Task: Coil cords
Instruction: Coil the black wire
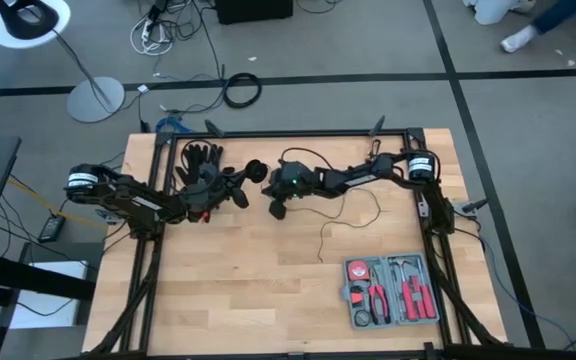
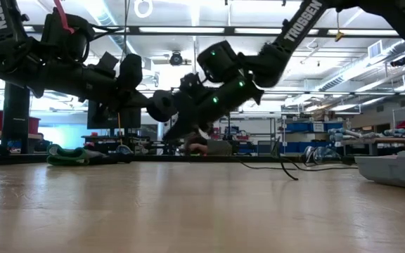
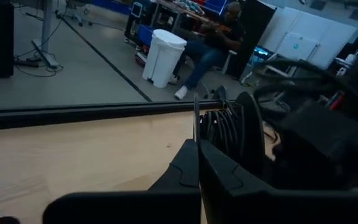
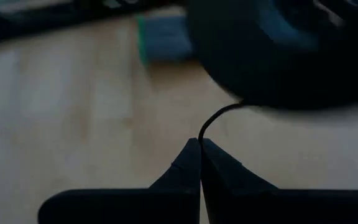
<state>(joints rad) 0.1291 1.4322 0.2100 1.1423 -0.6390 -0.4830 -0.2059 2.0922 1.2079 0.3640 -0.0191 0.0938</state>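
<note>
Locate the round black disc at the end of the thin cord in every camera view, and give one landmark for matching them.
High view: the disc sits between the two grippers, near the table's far edge.
Low view: the disc hangs mid-air, left of centre.
Left wrist view: seen edge-on beyond the shut left gripper.
Right wrist view: the blurred dark round above the right gripper, shut on the thin cord.
Shared landmark: the disc itself.

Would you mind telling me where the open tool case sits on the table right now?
In the high view the tool case lies flat near the table's front right corner, on the right arm's side, just beyond the loose end of the thin black wire.
</note>
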